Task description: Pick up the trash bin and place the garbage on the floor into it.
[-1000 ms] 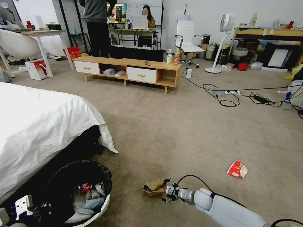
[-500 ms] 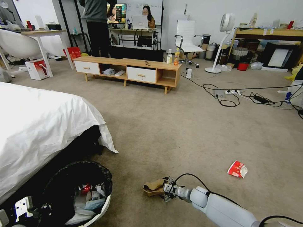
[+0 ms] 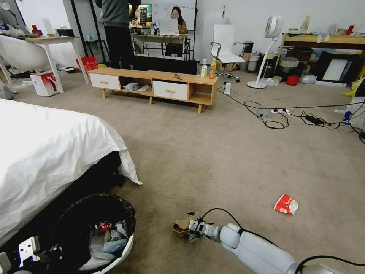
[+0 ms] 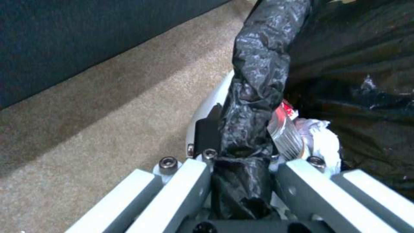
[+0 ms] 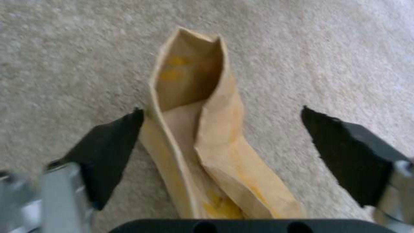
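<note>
From the head view, beige carpet [image 3: 213,152] runs back to a low wooden cabinet [image 3: 156,85] with two white drawers; a white-sheeted bed [image 3: 49,152] fills the near left. The round white trash bin lined with a crinkled black bag [image 3: 95,232] stands on the carpet at the bed's near corner, with white tissues and something red inside. Two pieces of litter lie on the carpet: a brown cardboard tray [image 3: 181,225] just ahead of the right gripper [image 3: 192,230], and a red-and-white packet [image 3: 286,204] well apart to the right. The left wrist view shows the left gripper [image 4: 241,174] clamped on the bin's bag-covered rim. The right wrist view shows that gripper's black fingertips [image 5: 112,145] spread wide, straddling the folded tray, one tip touching its edge, the other apart.
</note>
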